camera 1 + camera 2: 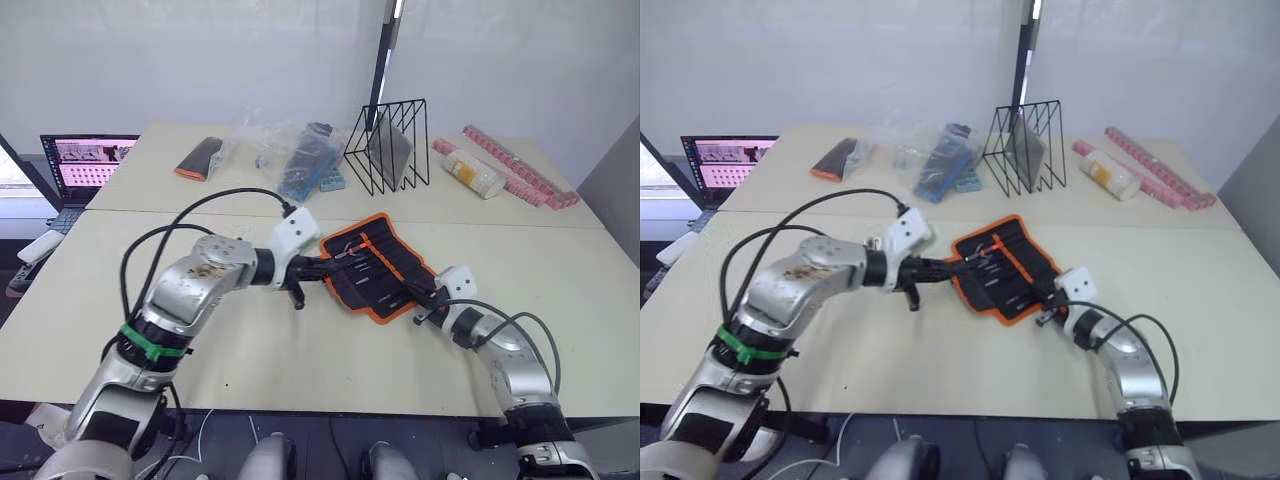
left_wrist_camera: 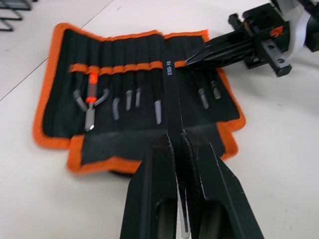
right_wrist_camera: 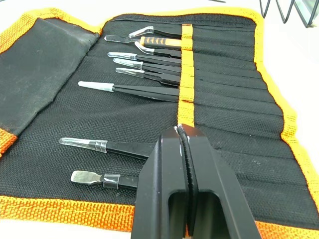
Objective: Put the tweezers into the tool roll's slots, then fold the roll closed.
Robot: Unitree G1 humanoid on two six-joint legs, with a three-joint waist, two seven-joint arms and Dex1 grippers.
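A black wire rack [image 1: 388,145], clear plastic bags [image 1: 285,150] and a black-and-orange pouch [image 1: 199,158] are seen on the beige surface [image 1: 300,360], and an open laptop beyond its left edge.

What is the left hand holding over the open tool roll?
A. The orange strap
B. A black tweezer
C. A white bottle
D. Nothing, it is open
B. In the left wrist view the left hand is shut on a slim black tweezer whose far end lies over the slots of the tool roll.
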